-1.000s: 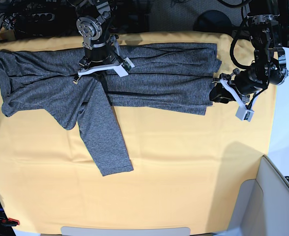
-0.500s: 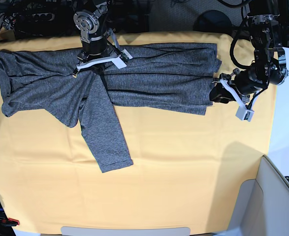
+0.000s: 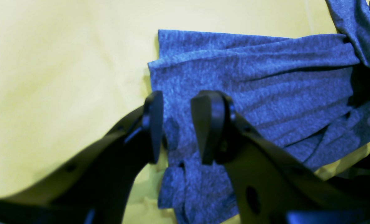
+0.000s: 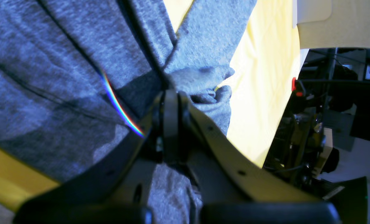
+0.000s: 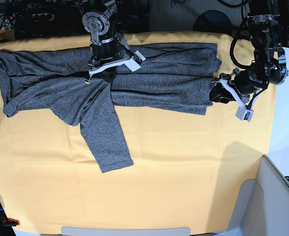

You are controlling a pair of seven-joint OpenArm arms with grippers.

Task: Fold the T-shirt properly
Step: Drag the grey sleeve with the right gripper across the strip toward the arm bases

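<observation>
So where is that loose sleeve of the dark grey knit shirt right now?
In the base view the sleeve of the dark grey knit shirt hangs down left of centre over the yellow-orange cloth sheet, just below the right arm's shut fingers.

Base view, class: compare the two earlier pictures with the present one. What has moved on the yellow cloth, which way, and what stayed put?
The right gripper, shut on the T-shirt, first drew back toward the far edge, then swung toward the image's right, dragging the pinched fabric and the hanging sleeve slightly with it. The left gripper, jaws apart at the hem, stayed put, as did the yellow cloth.
</observation>
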